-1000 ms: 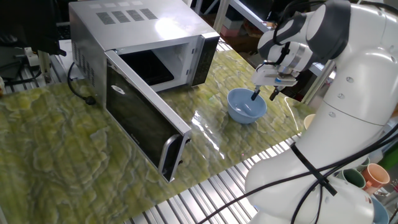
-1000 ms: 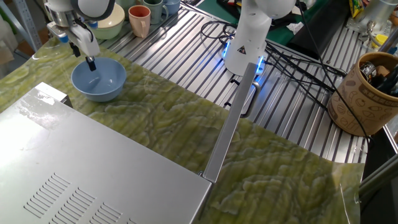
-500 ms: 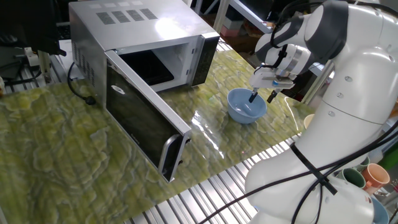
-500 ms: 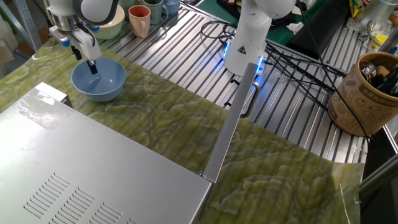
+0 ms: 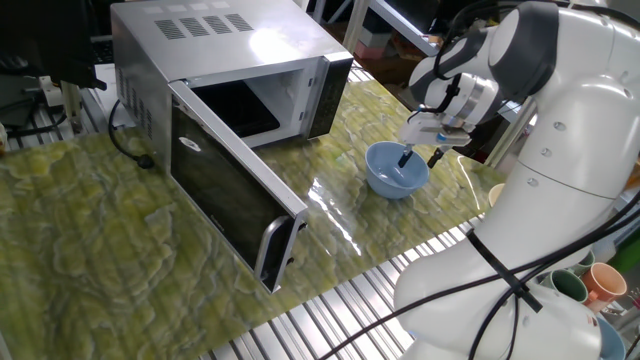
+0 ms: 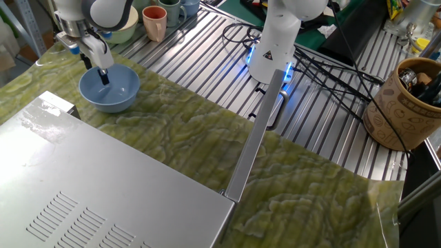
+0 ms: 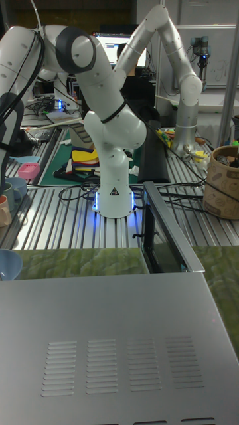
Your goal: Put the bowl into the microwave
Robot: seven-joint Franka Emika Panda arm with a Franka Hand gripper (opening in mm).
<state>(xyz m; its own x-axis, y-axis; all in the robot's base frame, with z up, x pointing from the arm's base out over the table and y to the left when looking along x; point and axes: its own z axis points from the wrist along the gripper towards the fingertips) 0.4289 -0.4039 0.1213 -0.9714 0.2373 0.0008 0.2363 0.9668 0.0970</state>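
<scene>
Green marbled table point(image 5: 80, 250), bowl point(image 5: 395, 170), perhaps workshop

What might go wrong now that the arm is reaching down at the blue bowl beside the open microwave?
The end effector straddles the rim of the bowl, one finger inside, one outside. The bowl looks glossy, so a thin rim pinch may slip or tip it on lifting. The microwave door stands wide open, jutting across the table; the carried bowl or arm might clip it on the way in.
</scene>
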